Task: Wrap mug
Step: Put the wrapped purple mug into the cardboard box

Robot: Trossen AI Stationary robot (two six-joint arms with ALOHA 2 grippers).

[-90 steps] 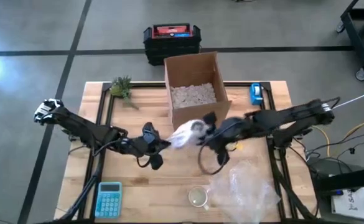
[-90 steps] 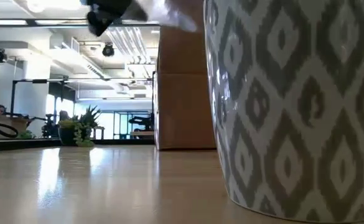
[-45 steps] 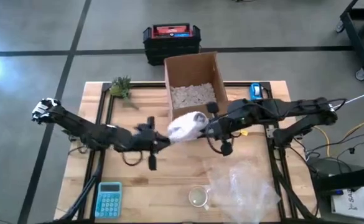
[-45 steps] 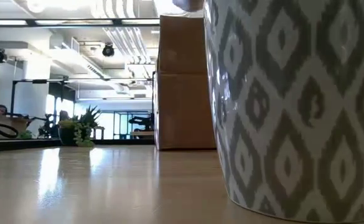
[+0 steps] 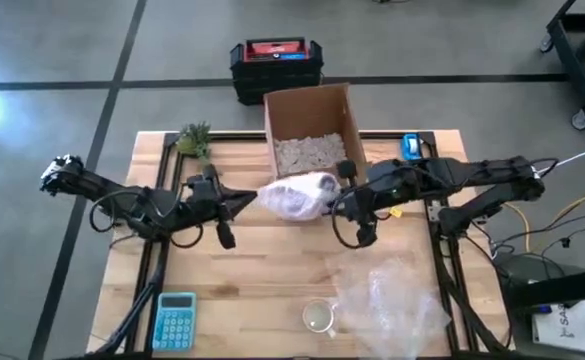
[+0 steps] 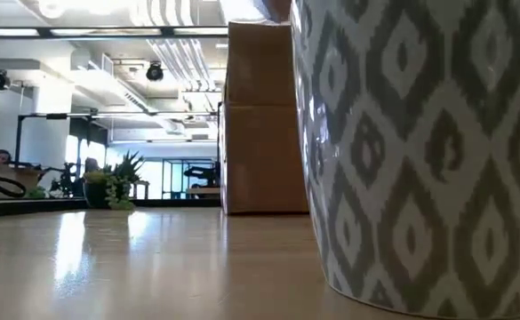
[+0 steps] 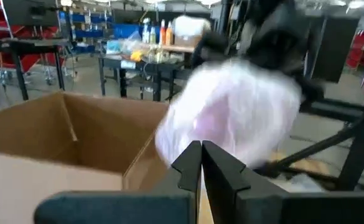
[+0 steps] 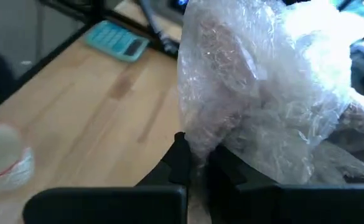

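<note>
Bundle risk: clear bubble-wrapped mug [image 5: 294, 196] hangs at open brown cardboard box [image 5: 312, 140] front, right gripper [image 5: 334, 205] pinching wrap only; could slip. Left gripper [image 5: 240, 203] closed, empty, beside box.

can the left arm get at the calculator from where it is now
Probably yes. The calculator lies in the open on the left front of the table, with nothing on or beside it. The left gripper is shut and empty, near the wrapped bundle that the right gripper holds.
</note>
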